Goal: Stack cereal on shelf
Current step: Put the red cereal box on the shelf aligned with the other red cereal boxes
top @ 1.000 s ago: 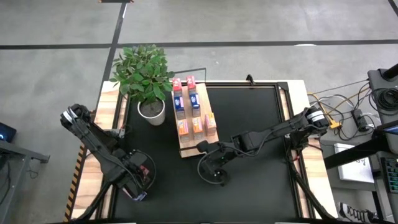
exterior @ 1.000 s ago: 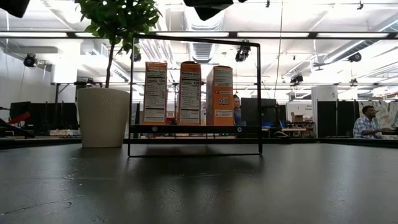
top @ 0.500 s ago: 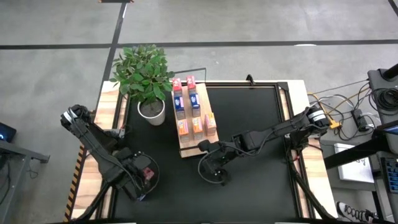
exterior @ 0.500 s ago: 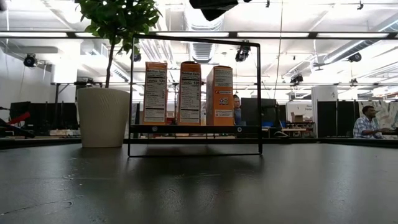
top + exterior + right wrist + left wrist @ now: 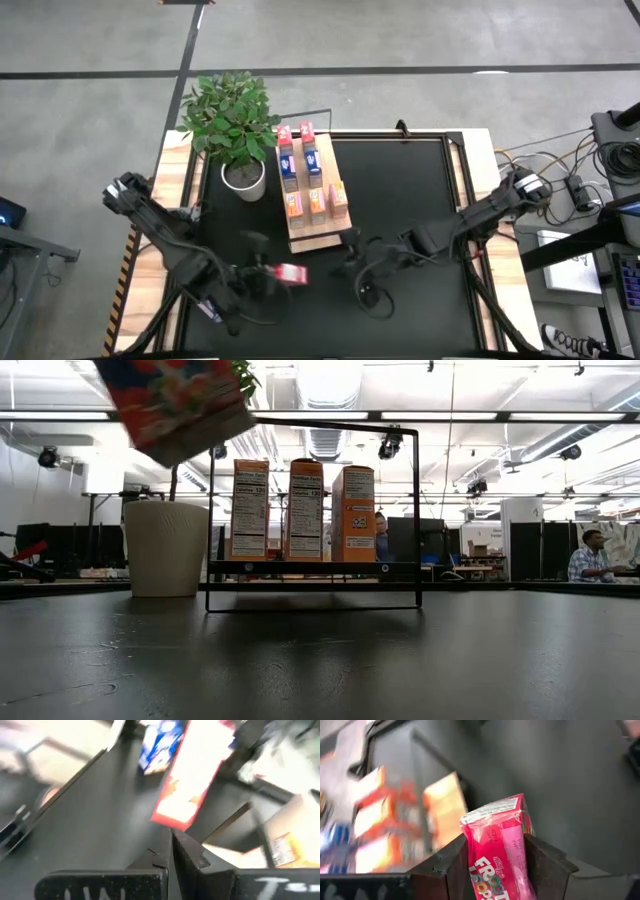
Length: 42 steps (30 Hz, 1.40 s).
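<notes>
The left gripper (image 5: pixel 268 277) clenches a pink-red cereal box (image 5: pixel 291 273), carried above the black tabletop (image 5: pixel 400 200) just at 6 o'clock of the shelf (image 5: pixel 318 238). The right gripper (image 5: pixel 362 268), fingers pressed together and empty, hovers at the box's 3 o'clock. About 7 boxes already stand on the shelf; this 1 is not yet placed.

Bright overhead light; motion-blurred wrist views.
</notes>
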Motion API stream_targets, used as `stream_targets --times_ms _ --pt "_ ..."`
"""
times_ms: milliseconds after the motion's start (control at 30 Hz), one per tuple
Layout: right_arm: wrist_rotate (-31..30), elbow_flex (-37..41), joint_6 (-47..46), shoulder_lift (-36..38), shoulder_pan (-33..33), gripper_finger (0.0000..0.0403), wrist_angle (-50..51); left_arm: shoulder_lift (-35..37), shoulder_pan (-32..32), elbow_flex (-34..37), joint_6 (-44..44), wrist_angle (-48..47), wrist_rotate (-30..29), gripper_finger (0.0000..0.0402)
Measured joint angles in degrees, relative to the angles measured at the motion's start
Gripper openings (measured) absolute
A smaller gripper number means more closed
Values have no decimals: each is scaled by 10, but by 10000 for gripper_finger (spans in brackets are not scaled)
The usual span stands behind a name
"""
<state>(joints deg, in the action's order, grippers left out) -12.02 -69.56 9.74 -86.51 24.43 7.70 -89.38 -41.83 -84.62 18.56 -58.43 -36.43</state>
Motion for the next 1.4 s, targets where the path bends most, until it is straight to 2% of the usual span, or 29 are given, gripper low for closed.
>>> stream_targets --times_ms 133,300,400,533,800,1000,1167,1400 --pt "-56 52 1 0 23 9 -103 -25 9 2 -82 40 13 161" --pt "-66 90 -27 -2 23 13 -162 -58 17 0 -81 55 11 161" --pt "-79 95 -32 -7 23 29 -178 -76 19 -8 -66 56 10 161" --pt "-82 92 -31 -26 23 76 -185 -87 23 -13 -55 58 10 160" --pt "-110 55 -25 -75 23 212 -186 -88 32 -16 -43 69 -6 161" --pt "-107 38 -41 -88 23 272 -182 -88 33 -16 -34 70 -7 161" --pt "-105 36 -73 -89 14 287 -183 -87 34 -16 -30 90 -21 161" --pt "-104 39 -83 -89 11 277 -183 -87 35 -16 -30 105 -46 161"
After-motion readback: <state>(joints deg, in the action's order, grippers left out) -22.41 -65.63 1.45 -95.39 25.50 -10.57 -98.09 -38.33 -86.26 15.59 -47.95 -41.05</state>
